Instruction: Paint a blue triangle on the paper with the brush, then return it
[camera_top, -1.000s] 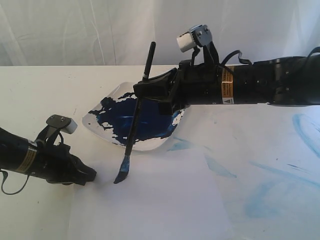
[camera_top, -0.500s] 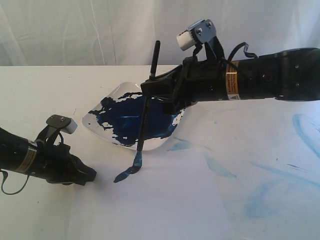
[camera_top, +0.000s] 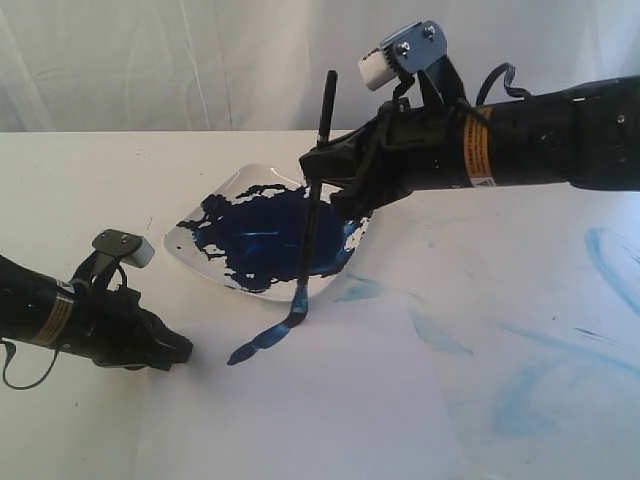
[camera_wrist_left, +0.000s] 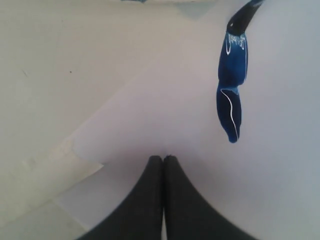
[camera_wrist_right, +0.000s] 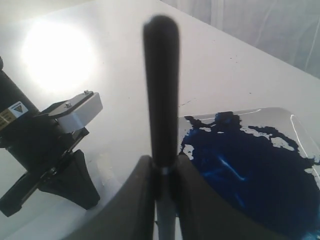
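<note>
The brush stands nearly upright, pinched partway up its handle by the right gripper, whose jaws are closed to a narrow gap on it; the handle's end pokes up above the jaws and the blue-loaded bristles hang well below them, seemingly touching the paper. From the bristles a short, thick, wet stroke trails away on the sheet towards the left gripper, so the painting step looks only just begun: one side of the triangle is partly laid and nothing is closed yet. Right under the right gripper sits the dish with its dark paint pool, the brush crossing in front of its rim. The left gripper rests low, well apart from the right one and just beside the stroke's far end, jaws pressed together on nothing. Next, I judge, the right gripper needs to keep the bristles lightly down and drag on to a corner, then turn for the second side, steering clear of the dish rim and the idle left gripper
</note>
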